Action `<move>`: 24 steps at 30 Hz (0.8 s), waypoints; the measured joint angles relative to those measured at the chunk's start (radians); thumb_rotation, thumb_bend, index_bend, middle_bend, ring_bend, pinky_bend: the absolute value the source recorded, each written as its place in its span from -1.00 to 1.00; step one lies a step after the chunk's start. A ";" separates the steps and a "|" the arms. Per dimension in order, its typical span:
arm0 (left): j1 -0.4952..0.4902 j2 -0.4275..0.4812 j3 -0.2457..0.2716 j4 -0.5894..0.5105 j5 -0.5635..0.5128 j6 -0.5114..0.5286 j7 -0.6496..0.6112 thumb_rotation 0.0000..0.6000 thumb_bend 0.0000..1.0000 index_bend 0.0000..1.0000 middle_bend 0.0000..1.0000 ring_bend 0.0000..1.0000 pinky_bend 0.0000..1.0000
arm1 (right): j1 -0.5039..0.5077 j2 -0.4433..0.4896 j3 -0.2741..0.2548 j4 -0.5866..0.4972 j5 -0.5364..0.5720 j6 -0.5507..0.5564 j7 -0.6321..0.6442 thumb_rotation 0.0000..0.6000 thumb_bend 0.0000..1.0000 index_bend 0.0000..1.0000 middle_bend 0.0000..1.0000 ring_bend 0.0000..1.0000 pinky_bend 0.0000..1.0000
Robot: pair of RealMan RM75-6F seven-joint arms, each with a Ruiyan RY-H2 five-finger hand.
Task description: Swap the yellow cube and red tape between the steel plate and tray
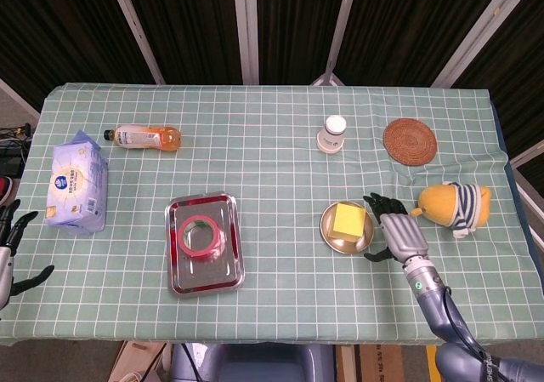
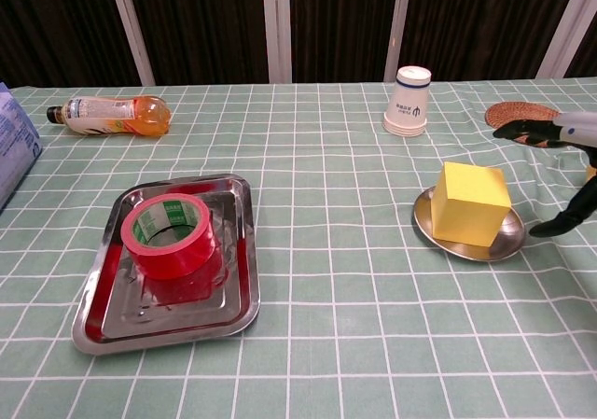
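A yellow cube (image 1: 349,220) (image 2: 470,202) sits on a round steel plate (image 1: 333,237) (image 2: 438,235) right of centre. A roll of red tape (image 1: 200,234) (image 2: 171,234) lies in the rectangular steel tray (image 1: 203,273) (image 2: 159,318) left of centre. My right hand (image 1: 396,235) (image 2: 560,172) is open just right of the plate, fingers spread toward the cube, not touching it. My left hand (image 1: 10,248) hangs open off the table's left front corner, seen only in the head view.
An orange drink bottle (image 1: 146,135) lies at the back left, a tissue pack (image 1: 76,185) at the left edge. An upturned paper cup (image 1: 332,133) and a woven coaster (image 1: 410,140) stand behind the plate. A yellow plush toy (image 1: 451,206) lies right of my right hand.
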 measured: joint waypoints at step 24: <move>0.004 -0.010 -0.013 -0.002 -0.021 0.011 0.020 1.00 -0.67 -0.66 -1.00 -1.00 -0.82 | 0.129 -0.169 -0.009 0.189 0.080 -0.004 -0.067 1.00 -0.63 -0.34 -0.16 -0.09 -0.68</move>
